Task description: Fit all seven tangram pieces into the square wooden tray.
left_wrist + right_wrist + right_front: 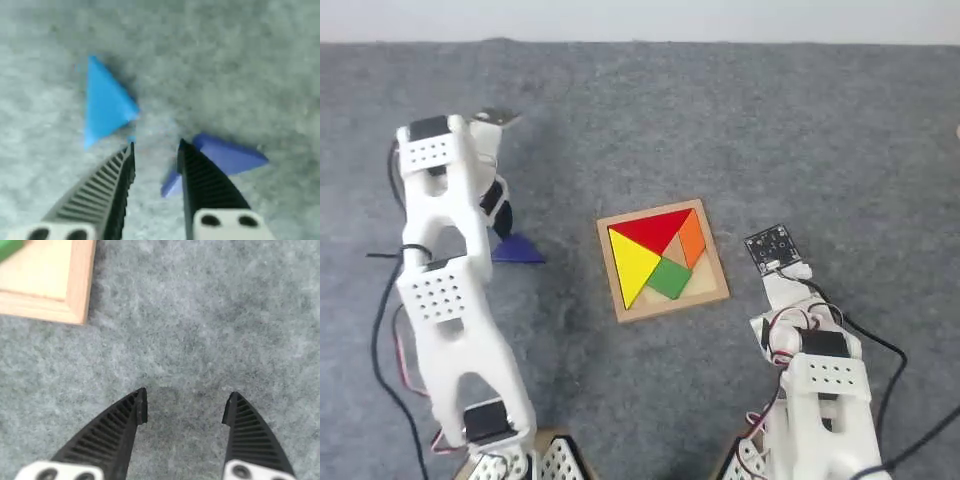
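At 9 o'clock of the wooden tray (pixel 676 306), left end effector (pixel 155 150), narrowly parted, sits between light-blue triangle (pixel 107 107) and dark-blue triangle (pixel 227 156), so closing may shove either aside, not grip; right end effector (pixel 185 407) spread wide at 3 o'clock.

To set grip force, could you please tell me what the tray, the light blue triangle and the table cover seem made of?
Tray: pale wood, matte, judging by its tan, unpainted-looking rim. Light blue triangle: smooth, evenly coloured; painted wood or plastic, I cannot tell which. Table cover: grey felt-like fabric, with fuzzy, mottled fibres.
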### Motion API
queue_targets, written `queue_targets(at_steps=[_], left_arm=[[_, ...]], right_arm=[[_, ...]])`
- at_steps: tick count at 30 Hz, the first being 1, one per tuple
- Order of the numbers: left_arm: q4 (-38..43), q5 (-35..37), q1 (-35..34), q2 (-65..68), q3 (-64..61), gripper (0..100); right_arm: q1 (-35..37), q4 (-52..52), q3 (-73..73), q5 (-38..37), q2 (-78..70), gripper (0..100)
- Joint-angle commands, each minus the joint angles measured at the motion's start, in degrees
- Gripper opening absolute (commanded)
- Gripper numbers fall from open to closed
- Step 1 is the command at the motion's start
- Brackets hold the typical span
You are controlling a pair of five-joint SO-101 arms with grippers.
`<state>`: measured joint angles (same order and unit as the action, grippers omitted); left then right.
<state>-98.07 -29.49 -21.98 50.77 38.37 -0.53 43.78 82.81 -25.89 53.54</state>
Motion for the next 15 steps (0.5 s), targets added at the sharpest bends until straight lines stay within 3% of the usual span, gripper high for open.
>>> queue_targets(at_steps=[1, 8, 15], left_arm=[[-1.76, -1.85, 0.26, -2.02, 0.04, 13], [12.13, 2.64, -4.04, -8.88, 6.99, 14], [18.37, 5.89, -1.49, 0.62, 8.31, 17]], right_arm=[[0.13, -0.92, -0.18, -0.53, 1.54, 25.3], [0.13, -0.92, -0.18, -0.53, 1.54, 25.3], [0.13, -0.92, -0.18, -0.53, 1.54, 25.3]])
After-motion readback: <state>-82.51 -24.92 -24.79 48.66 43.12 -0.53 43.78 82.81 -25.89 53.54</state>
